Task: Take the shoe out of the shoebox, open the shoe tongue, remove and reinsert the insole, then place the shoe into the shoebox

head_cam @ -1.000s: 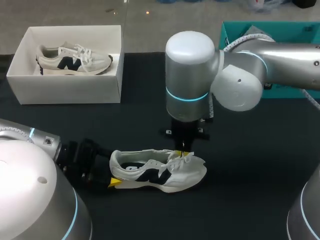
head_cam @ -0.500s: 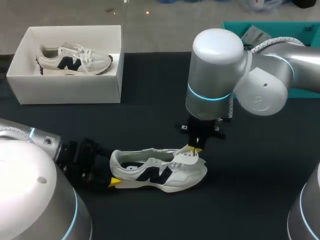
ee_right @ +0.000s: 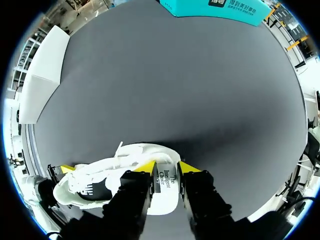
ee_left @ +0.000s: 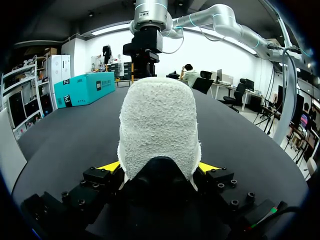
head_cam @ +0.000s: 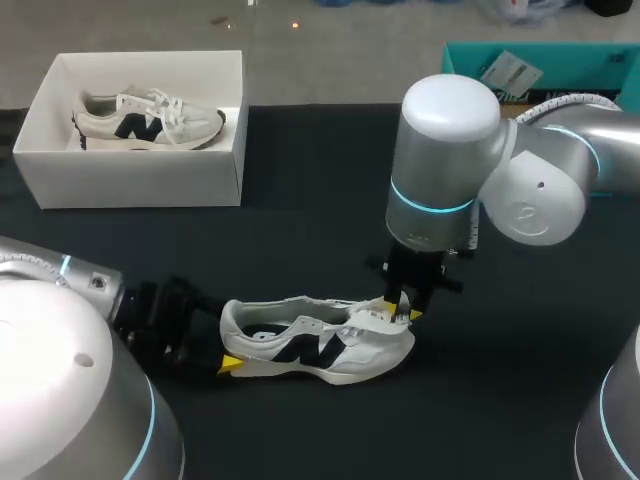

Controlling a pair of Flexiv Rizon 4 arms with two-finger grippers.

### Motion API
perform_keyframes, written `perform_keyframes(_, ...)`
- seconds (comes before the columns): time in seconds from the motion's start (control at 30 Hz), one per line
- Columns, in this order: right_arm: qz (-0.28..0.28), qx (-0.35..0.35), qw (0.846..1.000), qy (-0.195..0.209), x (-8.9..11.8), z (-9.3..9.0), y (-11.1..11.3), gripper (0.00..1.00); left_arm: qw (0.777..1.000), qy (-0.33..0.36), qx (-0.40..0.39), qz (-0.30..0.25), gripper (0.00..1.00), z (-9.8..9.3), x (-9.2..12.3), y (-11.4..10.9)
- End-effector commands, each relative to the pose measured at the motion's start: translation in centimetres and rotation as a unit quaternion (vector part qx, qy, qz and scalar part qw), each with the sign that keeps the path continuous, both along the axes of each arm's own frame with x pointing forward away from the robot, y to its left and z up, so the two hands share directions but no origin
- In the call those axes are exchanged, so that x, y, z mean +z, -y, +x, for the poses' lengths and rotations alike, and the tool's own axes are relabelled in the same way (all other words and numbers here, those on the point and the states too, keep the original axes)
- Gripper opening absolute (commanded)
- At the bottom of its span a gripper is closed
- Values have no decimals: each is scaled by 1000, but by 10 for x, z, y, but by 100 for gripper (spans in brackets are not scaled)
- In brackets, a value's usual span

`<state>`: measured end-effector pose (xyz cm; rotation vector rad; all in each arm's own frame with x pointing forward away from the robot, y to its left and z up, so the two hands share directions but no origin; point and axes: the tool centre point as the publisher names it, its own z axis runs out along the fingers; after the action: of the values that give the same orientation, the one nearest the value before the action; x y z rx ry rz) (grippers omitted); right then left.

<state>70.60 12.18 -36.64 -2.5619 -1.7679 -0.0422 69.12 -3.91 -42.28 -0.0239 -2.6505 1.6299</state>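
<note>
**Head view.** One white low-cut sneaker with a dark side emblem (head_cam: 315, 340), upright on its sole on the black-covered table (head_cam: 300, 200). It is out of, and well apart from, the white cardboard shoebox (head_cam: 130, 180), which holds a second matching sneaker (head_cam: 150, 118). My left gripper (head_cam: 228, 363) is at the heel. My right gripper (head_cam: 404, 307) comes down from above onto the lace end.

**Left wrist view.** The towelling-lined heel of the sneaker (ee_left: 157, 125) fills the gap between my fingers (ee_left: 109, 166). Both yellow tips press its sides, so my left gripper (ee_left: 159, 167) is clamped on the heel.

**Right wrist view.** The white padded tongue (ee_right: 165, 182), label showing, is pinched between the two yellow tips of my right gripper (ee_right: 166, 167).

**Step in hand, as I judge it:** opening the tongue.

**Handling note:**
- Draw the tongue up and toward the toe in a slow arc.
- Hold the heel firmly so the sneaker neither slides nor tips.
- Stop once the mouth gapes wide enough to reach the insole.
- Watch for the laces snagging.
</note>
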Motion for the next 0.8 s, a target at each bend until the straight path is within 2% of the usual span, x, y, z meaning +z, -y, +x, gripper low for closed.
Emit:
perform_keyframes(0.03,-2,-303,953,4,4,-6,-5,100,1000,0,0,0,0,-1,-1,-3)
perform_keyframes(0.23,5,-307,951,33,26,-6,-1,100,1000,0,0,0,0,-1,-1,-3)
perform_keyframes(0.43,19,-302,950,78,62,-4,-2,100,1000,0,0,0,0,-1,-1,-3)
perform_keyframes(0.6,46,-283,953,98,85,-2,-9,100,1000,0,0,0,0,-1,-1,-3)
perform_keyframes(0.67,63,-257,958,115,94,0,-15,100,1000,0,0,0,0,-1,-1,-3)
perform_keyframes(0.8,116,-125,970,172,114,-1,-35,100,1000,0,0,0,0,-1,-1,-3)
